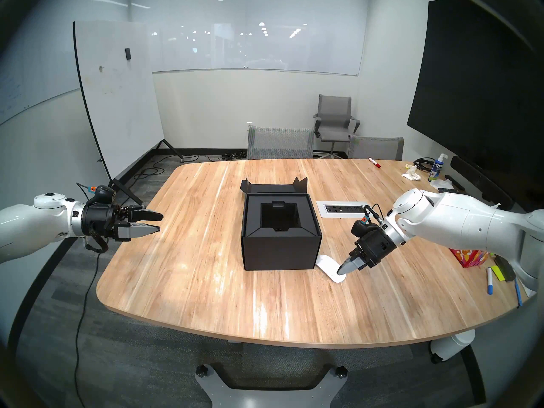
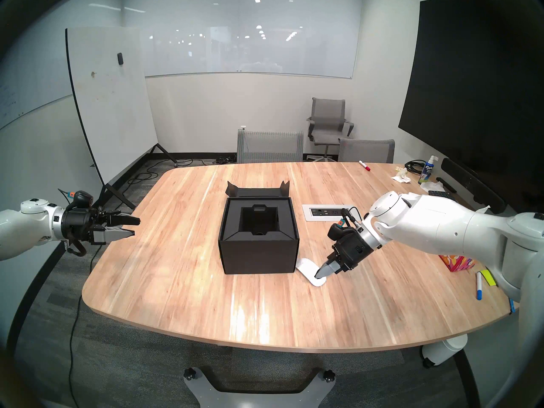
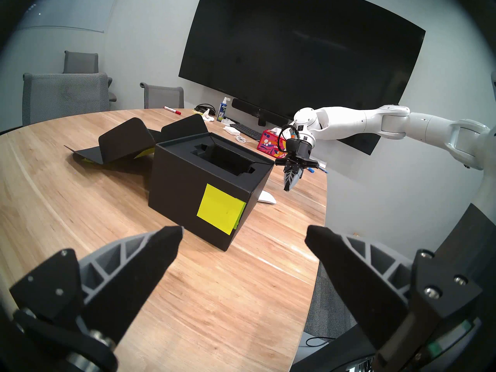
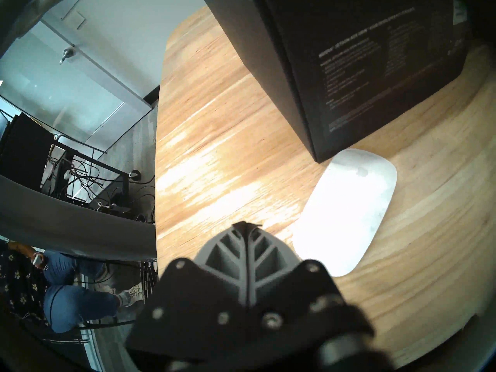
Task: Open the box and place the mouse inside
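Observation:
The black box stands mid-table with its lid folded back flat behind it, showing a black recessed insert. A yellow-green sticky note is on its left side. The flat white mouse lies on the table against the box's near right corner. My right gripper is shut with nothing in it, its tips low over the mouse's near end. My left gripper hangs open at the table's left edge, well away from the box.
A power outlet plate is set in the table right of the box. A red floral tissue box, markers and sticky notes lie at the near right. A spray bottle, crumpled tissue and a red marker sit at the far right.

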### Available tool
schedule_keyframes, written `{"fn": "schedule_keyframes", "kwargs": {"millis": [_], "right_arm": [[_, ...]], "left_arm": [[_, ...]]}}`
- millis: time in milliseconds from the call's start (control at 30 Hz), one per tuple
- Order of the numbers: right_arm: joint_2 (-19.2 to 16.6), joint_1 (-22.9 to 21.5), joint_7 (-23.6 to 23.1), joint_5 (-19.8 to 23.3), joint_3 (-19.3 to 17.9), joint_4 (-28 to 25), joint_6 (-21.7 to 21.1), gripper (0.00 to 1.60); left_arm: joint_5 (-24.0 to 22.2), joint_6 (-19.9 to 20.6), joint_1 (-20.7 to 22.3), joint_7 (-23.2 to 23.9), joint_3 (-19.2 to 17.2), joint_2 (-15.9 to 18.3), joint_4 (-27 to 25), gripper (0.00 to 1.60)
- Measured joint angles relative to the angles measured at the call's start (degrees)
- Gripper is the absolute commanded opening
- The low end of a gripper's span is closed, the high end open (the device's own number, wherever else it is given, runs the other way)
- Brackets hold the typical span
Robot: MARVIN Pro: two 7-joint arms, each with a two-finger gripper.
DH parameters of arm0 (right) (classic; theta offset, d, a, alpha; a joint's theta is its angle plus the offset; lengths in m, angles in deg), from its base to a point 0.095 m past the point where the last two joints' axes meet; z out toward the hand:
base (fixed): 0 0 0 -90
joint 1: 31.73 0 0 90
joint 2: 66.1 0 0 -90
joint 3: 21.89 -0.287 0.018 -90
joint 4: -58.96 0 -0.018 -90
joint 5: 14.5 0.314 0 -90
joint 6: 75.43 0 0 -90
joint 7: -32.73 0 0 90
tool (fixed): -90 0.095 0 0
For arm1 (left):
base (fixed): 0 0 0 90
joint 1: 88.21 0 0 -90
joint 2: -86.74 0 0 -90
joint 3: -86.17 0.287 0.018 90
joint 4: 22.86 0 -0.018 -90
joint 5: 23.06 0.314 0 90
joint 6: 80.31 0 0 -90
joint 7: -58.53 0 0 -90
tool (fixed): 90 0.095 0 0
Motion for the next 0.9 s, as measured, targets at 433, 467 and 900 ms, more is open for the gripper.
{"fn": "schedule_keyframes", "kwargs": {"millis": [433, 467, 900], "right_arm": [[-2.2, -2.8, 1.7, -3.4, -0.3, -3.6, -4.8, 0.0], [-2.3, -3.0, 1.8, -3.6, -0.4, -3.9, -5.2, 0.0], [-3.6, -4.5, 3.9, -6.1, -0.6, -6.4, -10.8, 0.0]], "left_arm": [[0.0, 0.0, 0.0, 0.0, 0.0, 0.0, 0.0, 1.6], [0.0, 0.0, 0.0, 0.0, 0.0, 0.0, 0.0, 1.6], [0.0, 0.0, 0.0, 0.0, 0.0, 0.0, 0.0, 1.6]]}}
